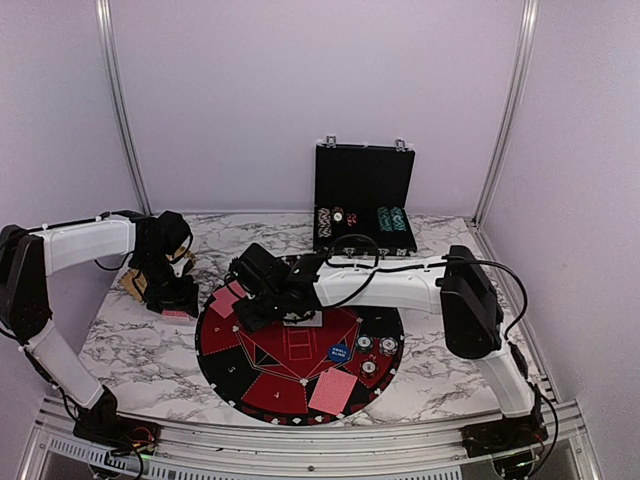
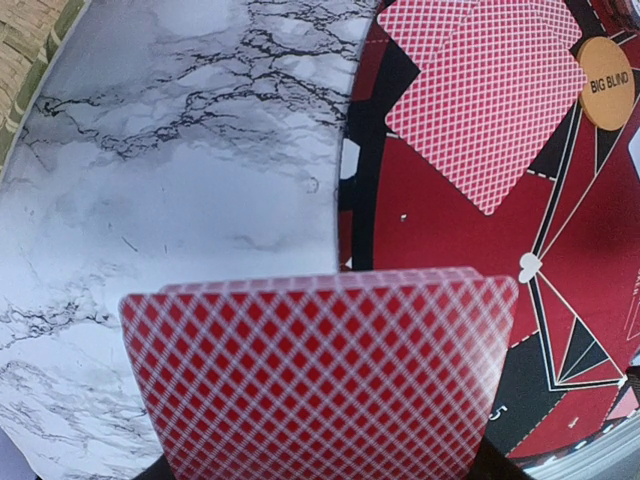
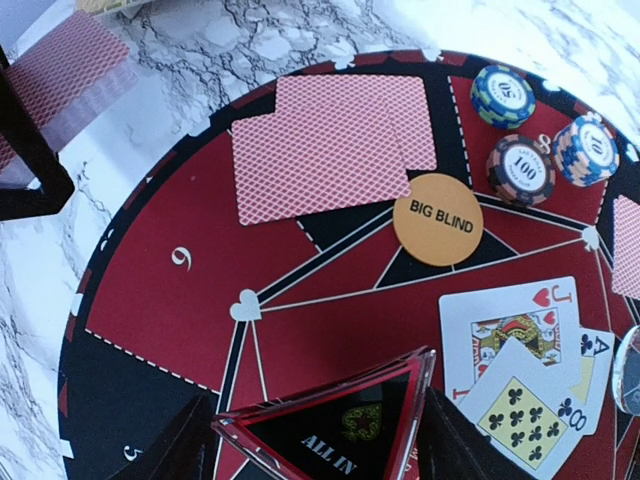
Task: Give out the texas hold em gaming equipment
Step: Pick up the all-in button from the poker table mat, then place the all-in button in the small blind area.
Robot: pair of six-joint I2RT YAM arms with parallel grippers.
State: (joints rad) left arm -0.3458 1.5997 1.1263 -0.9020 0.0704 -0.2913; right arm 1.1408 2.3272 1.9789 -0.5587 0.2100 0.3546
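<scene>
Two red-backed cards (image 3: 330, 145) lay face down, one partly over the other. An orange BIG BLIND disc (image 3: 437, 218) lay just beside them, with three striped chips (image 3: 520, 168) close by. Three face-up cards (image 3: 505, 325) lay fanned. A clear ALL IN triangle (image 3: 335, 430) stood tilted. A pack of cards (image 2: 320, 370) was held up.

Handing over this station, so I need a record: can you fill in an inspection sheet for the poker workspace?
Surface: marble table, round mat on it.
Job's things: card pair, chips, Big Blind disc, face-up cards on mat.
Clutter: open black case at back.
Claws: left claw holds card deck; right claw holds ALL IN triangle.
Cables: black cable looped over right arm.
Surroundings: plain walls, metal frame.
</scene>
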